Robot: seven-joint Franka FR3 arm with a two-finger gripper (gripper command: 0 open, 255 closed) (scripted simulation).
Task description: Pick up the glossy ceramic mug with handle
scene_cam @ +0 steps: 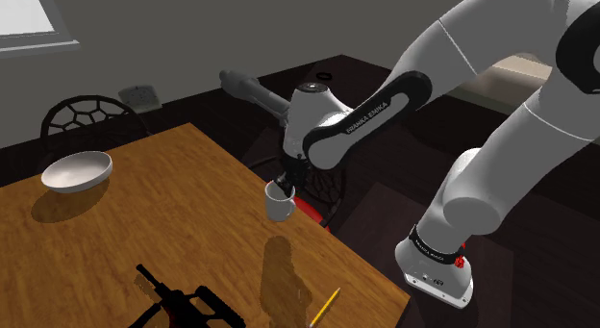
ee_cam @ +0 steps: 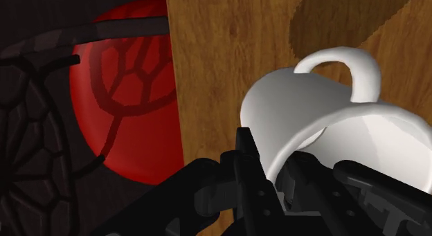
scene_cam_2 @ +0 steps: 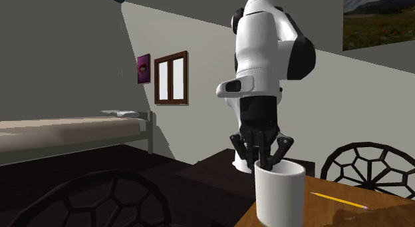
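Claw: pinched on mug wall

Nearly closed, narrow gap only. Wrist view: one of 2 black fingers outside the white wall, other inside the cup, wall clasped between. Pointing straight down in second exterior view, tips dipped into the mug's mouth.

Counts:
- 1 mug: white, glossy, upright, at the edge of the wooden table on shoulder view's right. 1 handle, on the side opposite the pinch. Base on the tabletop or just off it: can't tell.
- 1 bowl: white, across the table toward shoulder view's left, well apart from mug.
- 1 pencil: yellow, flat on table near the same edge, closer to the shoulder camera than mug.
- 1 black gadget: at shoulder view's lower edge, type unclear.
- 3 chairs: mesh-back chair beyond the bowl; another past the pencil; red-seat chair tucked against the table edge right beside mug.
- 1 bed and 2 windows in the background, well away.

Closest to the claw: red-seat chair's black mesh back, just off the table edge by the mug.
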